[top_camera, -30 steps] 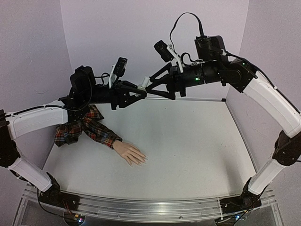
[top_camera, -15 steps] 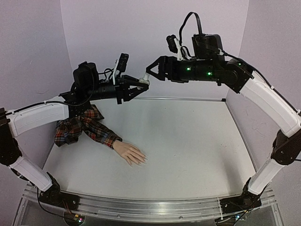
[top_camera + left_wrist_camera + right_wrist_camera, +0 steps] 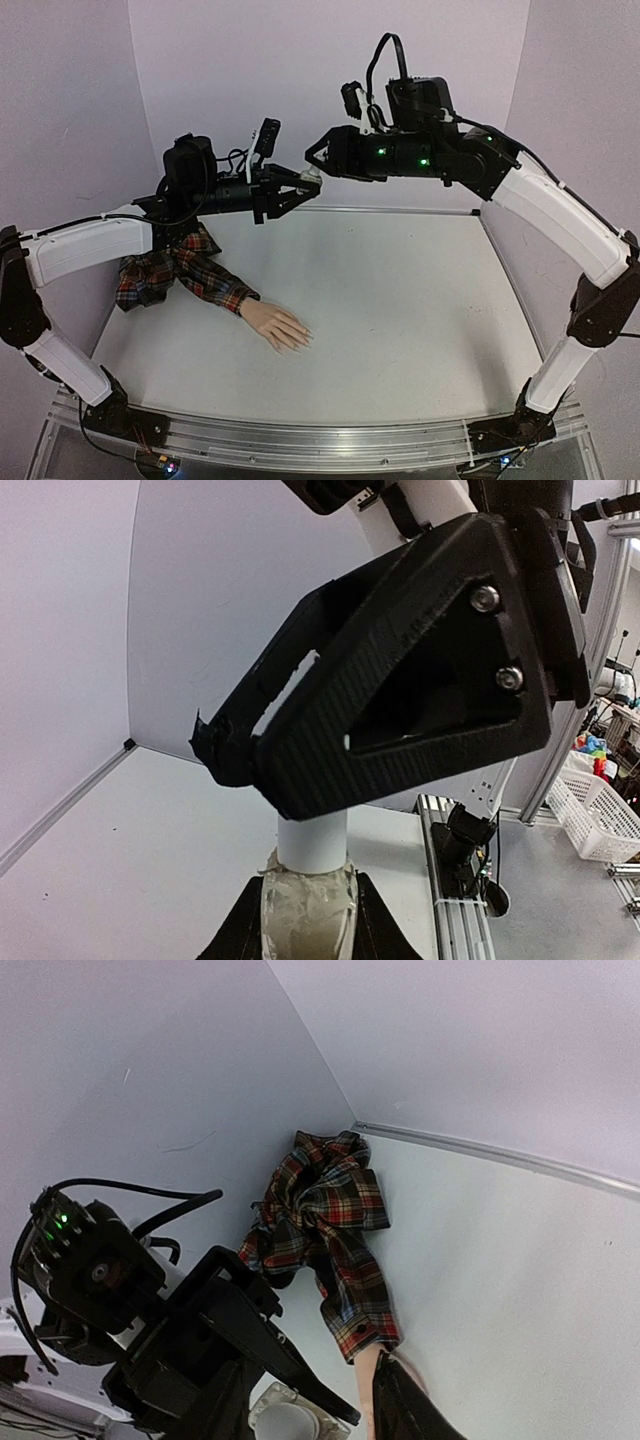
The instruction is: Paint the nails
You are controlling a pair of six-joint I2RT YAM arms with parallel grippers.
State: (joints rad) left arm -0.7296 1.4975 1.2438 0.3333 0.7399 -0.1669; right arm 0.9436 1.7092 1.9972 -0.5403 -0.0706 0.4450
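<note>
At the left of the worktop [image 3: 420,300] lies a red plaid sleeve [image 3: 190,270], ending in a pale mannequin hand [image 3: 272,324], likely light, stiff and easy to push. Above, the left hand [image 3: 303,184] pinches a small white bottle [image 3: 312,845]; whether the right hand [image 3: 318,160] grips its top, I cannot tell. The nails [image 3: 303,338], lower centre-left, look tiny and smooth: brush softly, steady at the wrist.
</note>
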